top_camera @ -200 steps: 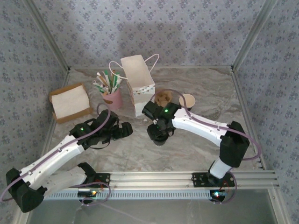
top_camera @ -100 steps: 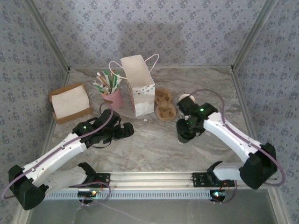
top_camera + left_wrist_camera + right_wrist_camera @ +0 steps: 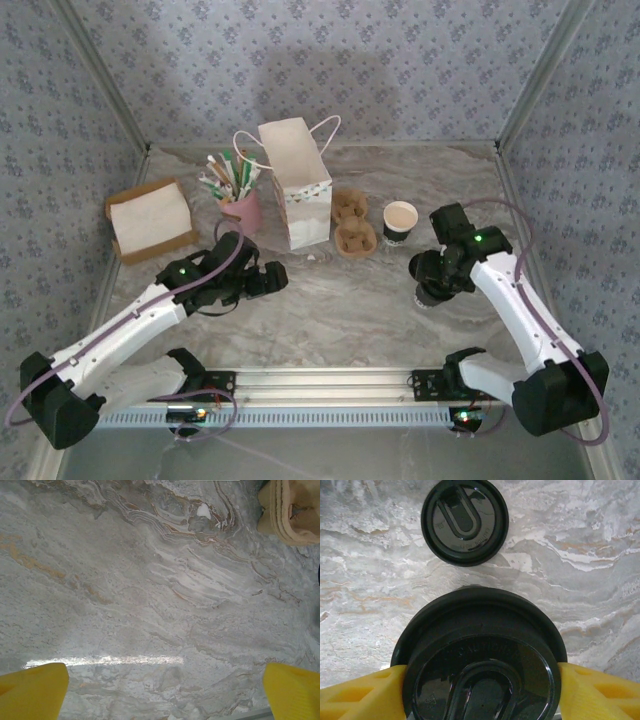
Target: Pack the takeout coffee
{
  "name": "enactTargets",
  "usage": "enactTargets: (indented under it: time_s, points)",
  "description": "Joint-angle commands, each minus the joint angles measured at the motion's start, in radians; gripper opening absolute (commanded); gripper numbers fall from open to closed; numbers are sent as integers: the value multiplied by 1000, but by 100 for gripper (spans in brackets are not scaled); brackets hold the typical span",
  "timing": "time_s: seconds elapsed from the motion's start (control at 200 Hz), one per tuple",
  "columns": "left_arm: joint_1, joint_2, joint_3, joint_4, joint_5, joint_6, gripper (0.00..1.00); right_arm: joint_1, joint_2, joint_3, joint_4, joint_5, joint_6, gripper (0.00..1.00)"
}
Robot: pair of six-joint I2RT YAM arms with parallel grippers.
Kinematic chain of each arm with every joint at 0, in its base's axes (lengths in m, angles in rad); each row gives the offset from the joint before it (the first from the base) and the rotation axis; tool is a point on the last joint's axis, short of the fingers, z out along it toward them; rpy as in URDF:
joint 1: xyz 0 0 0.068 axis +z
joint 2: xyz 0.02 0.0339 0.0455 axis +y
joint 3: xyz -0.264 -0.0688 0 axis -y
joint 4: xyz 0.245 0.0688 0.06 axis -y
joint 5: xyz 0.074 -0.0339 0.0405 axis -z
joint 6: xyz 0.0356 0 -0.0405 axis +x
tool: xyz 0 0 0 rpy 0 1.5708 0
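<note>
My right gripper (image 3: pixel 436 284) is shut on the takeout coffee (image 3: pixel 480 650), a cup whose round black lid sits between the yellow fingers (image 3: pixel 365 692). The cup's wall is hidden under the lid. It hangs over the right side of the table. A second loose black lid (image 3: pixel 465 522) lies flat on the marble just beyond it. My left gripper (image 3: pixel 272 279) stands wide open over bare marble in front of the paper bag (image 3: pixel 297 185), its yellow fingertips (image 3: pixel 32 690) far apart with nothing between them.
A dark-walled paper cup (image 3: pixel 400 220) with a cream inside stands left of my right gripper. A pulp cup carrier (image 3: pixel 351 225) lies beside the bag. A pink cup of straws (image 3: pixel 238 195) and a napkin box (image 3: pixel 150 220) sit at the back left.
My right arm has swung from in front of the bag to the right side of the table, carrying the lidded cup. The left arm has barely shifted.
</note>
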Motion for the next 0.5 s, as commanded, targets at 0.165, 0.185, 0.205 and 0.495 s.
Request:
enactTargets:
  time_s: [0.165, 0.185, 0.205, 0.495]
  points:
    - [13, 13, 23, 35, 31, 27, 99, -8, 53, -26, -80, 83, 115, 78]
    - [14, 16, 23, 36, 31, 28, 99, -8, 53, -29, -81, 97, 119, 78]
    - [14, 17, 24, 36, 32, 29, 99, -8, 54, -30, -80, 105, 119, 79]
    - [17, 36, 39, 39, 33, 37, 99, -11, 53, -63, -58, 92, 178, 88]
